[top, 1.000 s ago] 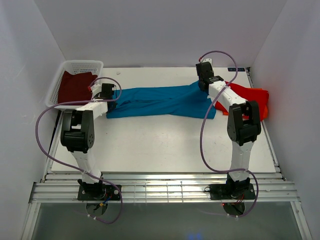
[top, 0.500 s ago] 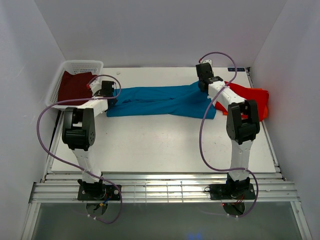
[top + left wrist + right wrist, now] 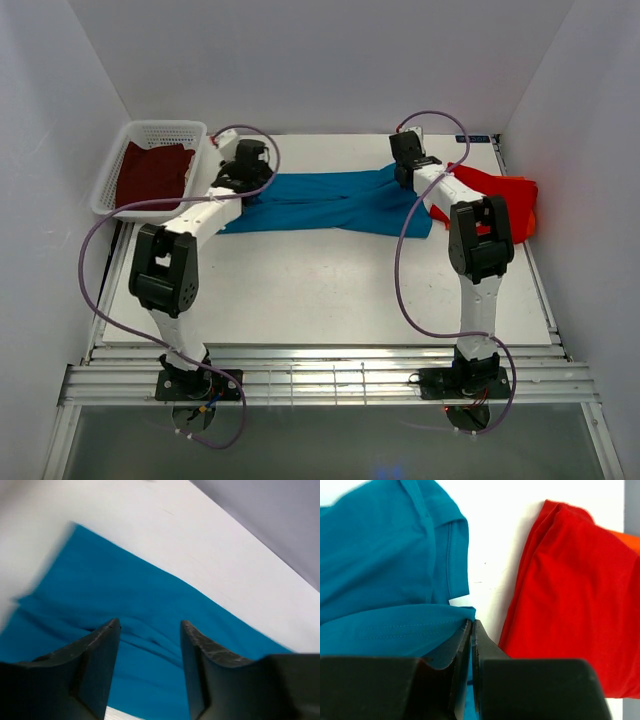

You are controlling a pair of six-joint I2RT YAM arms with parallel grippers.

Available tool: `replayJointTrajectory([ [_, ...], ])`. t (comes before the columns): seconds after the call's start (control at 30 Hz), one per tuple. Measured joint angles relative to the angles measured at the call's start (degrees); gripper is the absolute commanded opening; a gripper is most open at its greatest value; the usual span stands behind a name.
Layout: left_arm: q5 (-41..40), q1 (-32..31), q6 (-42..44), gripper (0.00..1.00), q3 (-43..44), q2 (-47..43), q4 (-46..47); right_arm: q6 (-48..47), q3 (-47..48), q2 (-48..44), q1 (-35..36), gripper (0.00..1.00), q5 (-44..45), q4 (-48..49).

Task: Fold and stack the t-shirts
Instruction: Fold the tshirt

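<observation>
The blue shirt (image 3: 330,200) lies stretched out long across the white surface (image 3: 300,290). The red shirt (image 3: 505,200) sits just beside the blue shirt's right end. The dark red shirt (image 3: 150,172) is in the basket (image 3: 165,128), past the blue shirt's left end. The right claw (image 3: 471,626) is pressed together and pinches the blue shirt's right edge. The left claw (image 3: 150,630) is spread wide above the blue shirt's left end and holds nothing. The shirt looks soft, light and floppy. It will sag and bunch up, so I think holding it by a corner at each end works best.
</observation>
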Motion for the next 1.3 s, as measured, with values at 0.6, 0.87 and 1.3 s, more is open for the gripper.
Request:
replayJointTrajectory([
  [0.6, 16.4, -22.1, 7.9, 0.20, 13.7, 20.4, 7.4, -0.1, 13.0, 8.1, -0.8, 0.08, -1.8, -0.7],
  [0.87, 18.3, -22.8, 6.6, 0.16, 9.8, 20.3, 11.1, -0.8, 14.3, 9.3, -0.9, 0.43, -1.8, 0.9],
  [1.3, 9.9, -25.5, 8.0, 0.16, -4.0, 12.7, 14.1, -1.2, -4.1, 2.7, -1.0, 0.44, -5.4, 7.1],
])
